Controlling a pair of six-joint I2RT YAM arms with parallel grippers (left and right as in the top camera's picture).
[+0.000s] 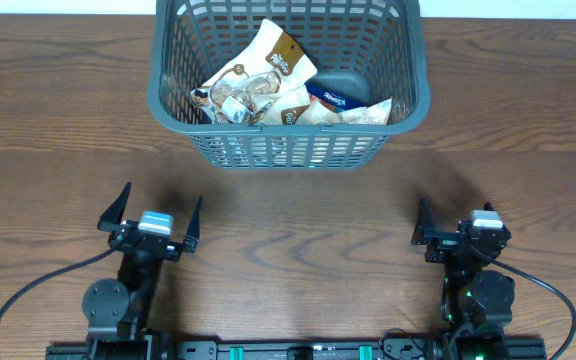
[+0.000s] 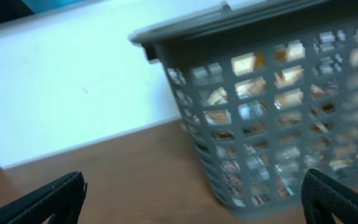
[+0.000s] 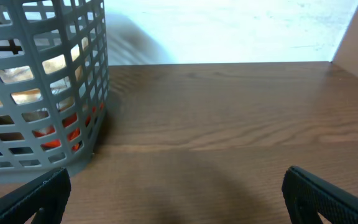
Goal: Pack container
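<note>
The dark grey lattice container (image 1: 178, 108) stands at the far middle of the table. It holds several snack packets (image 1: 258, 85), white, tan and blue. It also shows in the left wrist view (image 2: 229, 68) and in the right wrist view (image 3: 73, 93). My left gripper (image 1: 151, 215) is open and empty near the front left, well short of the container. My right gripper (image 1: 465, 223) is open and empty near the front right. Both sets of fingers (image 2: 191, 199) (image 3: 173, 196) frame bare wood.
The wooden table (image 1: 298, 230) runs between the grippers and the container. A pale wall (image 3: 229, 31) stands behind the table's far edge. Cables (image 1: 28, 290) trail from the grippers at the front.
</note>
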